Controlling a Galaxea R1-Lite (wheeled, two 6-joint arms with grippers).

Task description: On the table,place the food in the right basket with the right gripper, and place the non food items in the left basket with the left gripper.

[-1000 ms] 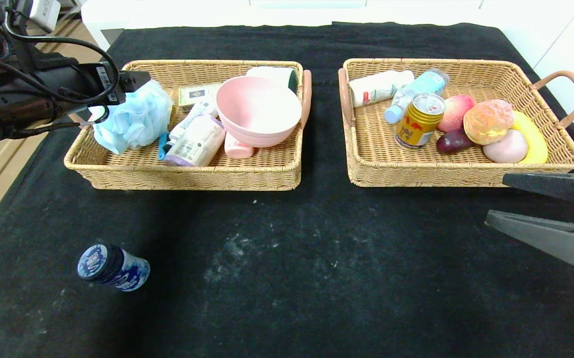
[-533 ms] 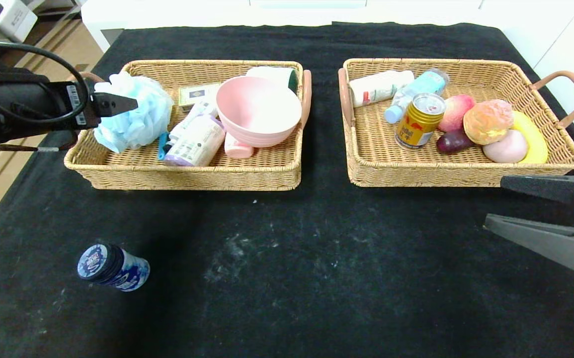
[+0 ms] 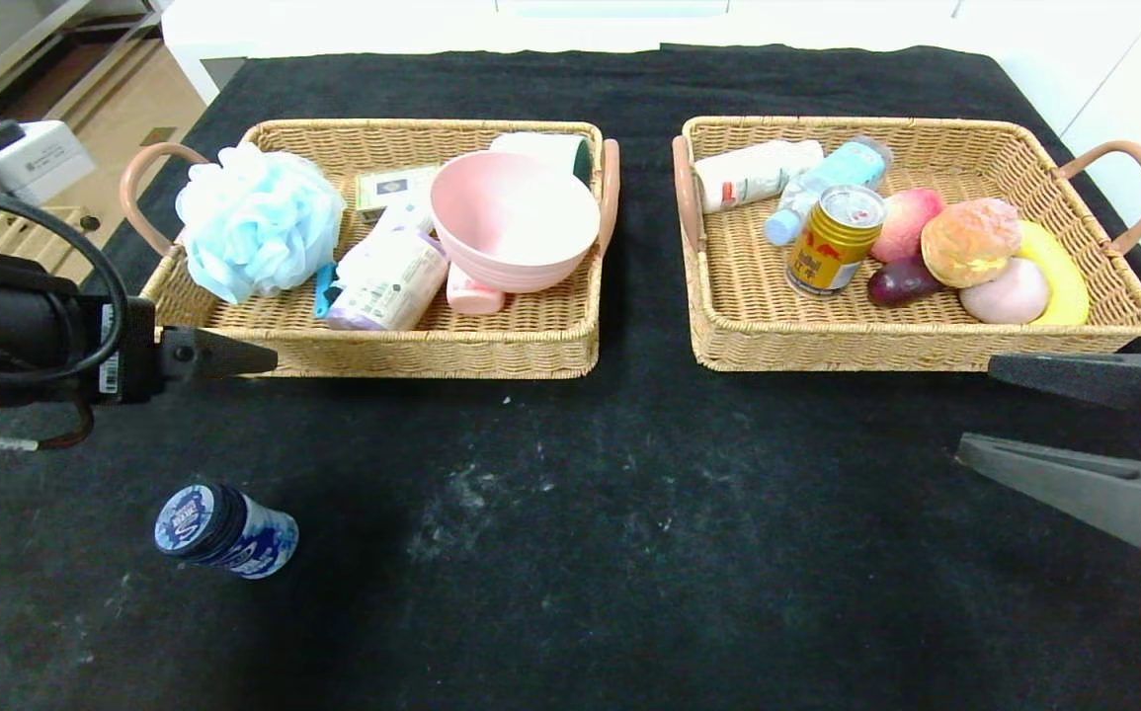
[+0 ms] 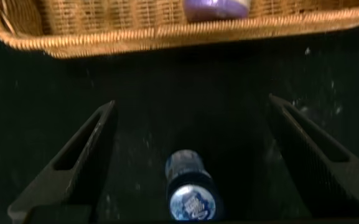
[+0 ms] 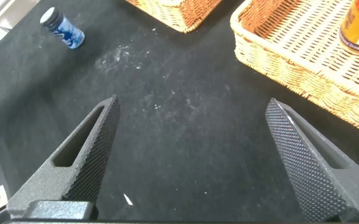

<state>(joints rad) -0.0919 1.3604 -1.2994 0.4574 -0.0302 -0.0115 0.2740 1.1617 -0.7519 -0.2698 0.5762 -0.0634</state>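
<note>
Nearest, on the black cloth-covered table (image 3: 570, 553), toward the left front: small dark blue jar with blue-white lid (image 3: 225, 529), standing upright, alone, touched by nothing. Also seen in the left wrist view (image 4: 190, 191), standing between the two wide-spread fingers there, but lower, on the cloth.

At the right edge: right gripper (image 3: 1015, 413), two long dark grey tapered fingers spread wide, holding nothing, hovering above bare cloth just in front of the right basket.

At the left edge: left gripper (image 3: 234, 356), black arm with silver-grey box at the wrist, fingers spread wide and empty, near the front left corner of the left basket.

Farther back, left woven wicker basket (image 3: 382, 346): fluffy light blue mesh bath pouf (image 3: 256, 219), white canister with purple cap (image 3: 387, 281) lying down, large pale pink bowl (image 3: 514, 219).

Right woven wicker basket (image 3: 916, 341): gold-and-red drink can (image 3: 835, 240) standing tilted, round orange-brown bun (image 3: 970, 241) beside it, resting on other food.
</note>
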